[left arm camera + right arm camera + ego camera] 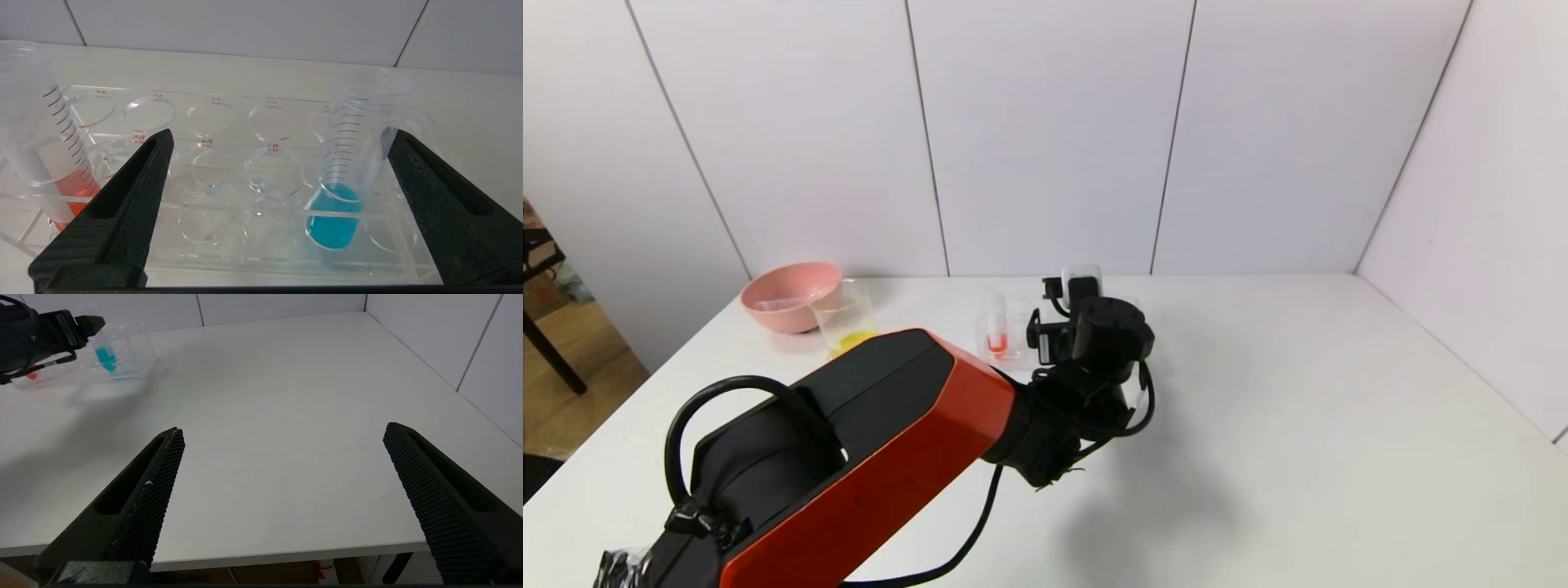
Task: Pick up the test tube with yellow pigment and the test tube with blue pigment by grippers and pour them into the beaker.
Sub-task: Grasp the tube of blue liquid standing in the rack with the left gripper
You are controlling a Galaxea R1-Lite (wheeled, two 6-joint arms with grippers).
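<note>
From the head view, the left gripper hid the test tube with blue pigment. The left wrist view showed it standing in the rack, between wide-spread fingers. The right gripper hung wide open near the table edge.

White tabletop, matte and evenly lit. White panelled walls with dark vertical seams enclose its rear and right side. At left, wooden floor and a black furniture leg.
</note>
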